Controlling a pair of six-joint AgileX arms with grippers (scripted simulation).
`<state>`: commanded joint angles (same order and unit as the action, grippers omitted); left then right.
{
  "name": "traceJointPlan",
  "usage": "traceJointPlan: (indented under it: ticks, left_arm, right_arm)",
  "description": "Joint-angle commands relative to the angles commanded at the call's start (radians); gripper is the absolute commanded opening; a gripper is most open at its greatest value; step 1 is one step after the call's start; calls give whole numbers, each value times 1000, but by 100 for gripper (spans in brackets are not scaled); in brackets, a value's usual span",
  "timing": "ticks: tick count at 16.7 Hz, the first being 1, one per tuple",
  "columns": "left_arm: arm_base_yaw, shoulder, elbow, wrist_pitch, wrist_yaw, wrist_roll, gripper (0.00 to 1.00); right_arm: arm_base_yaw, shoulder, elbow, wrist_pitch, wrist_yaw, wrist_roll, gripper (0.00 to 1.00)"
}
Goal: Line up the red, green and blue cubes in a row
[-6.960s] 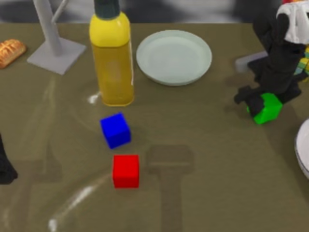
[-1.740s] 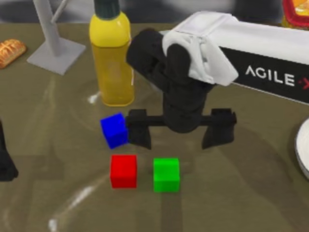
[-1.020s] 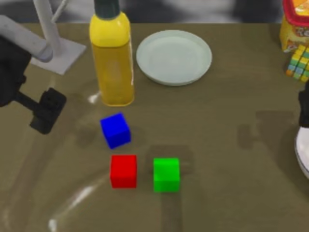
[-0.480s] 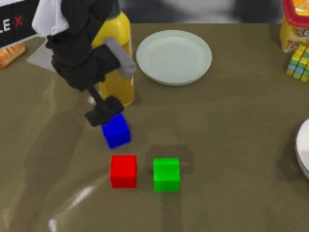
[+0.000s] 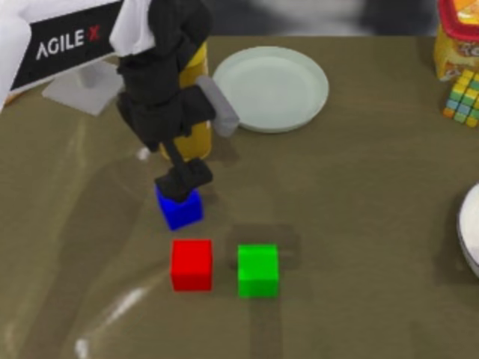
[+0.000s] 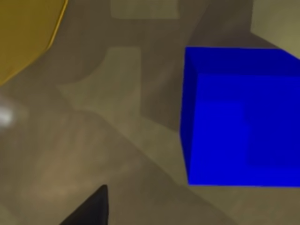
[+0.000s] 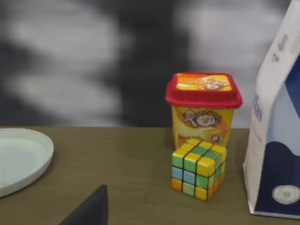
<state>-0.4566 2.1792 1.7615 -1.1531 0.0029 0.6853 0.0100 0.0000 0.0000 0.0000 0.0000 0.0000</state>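
My left gripper (image 5: pixel 182 182) hangs directly over the small matte deep-blue cube (image 5: pixel 180 208); whether its fingers are spread or closed I cannot tell. The cube sits behind the bright red cube (image 5: pixel 191 264) and bright green cube (image 5: pixel 258 270), which stand side by side. It looks light, rigid and smooth, so two opposite flat faces seem the best hold.

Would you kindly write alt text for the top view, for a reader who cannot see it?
The left gripper hangs directly over the blue cube, in front of a yellow bottle. Nearer the camera, the red cube and green cube sit side by side, apart; a pale plate lies behind.
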Motion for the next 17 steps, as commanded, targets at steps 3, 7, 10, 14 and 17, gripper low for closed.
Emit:
traceJointPlan:
  ticks: [3, 7, 10, 14, 17]
  left_arm:
    - [5, 0, -1, 1, 0, -1, 100]
    - [2, 26, -51, 75, 0, 2, 100]
    - [2, 69, -123, 201, 1, 2, 100]
    - [1, 99, -168, 267, 1, 3, 100]
    - [1, 99, -168, 267, 1, 3, 100]
  right_arm:
    - [0, 0, 0, 0, 0, 0, 100]
    - [0, 0, 0, 0, 0, 0, 100]
    - [0, 0, 0, 0, 0, 0, 100]
    - [0, 0, 0, 0, 0, 0, 100]
    - [0, 0, 0, 0, 0, 0, 100]
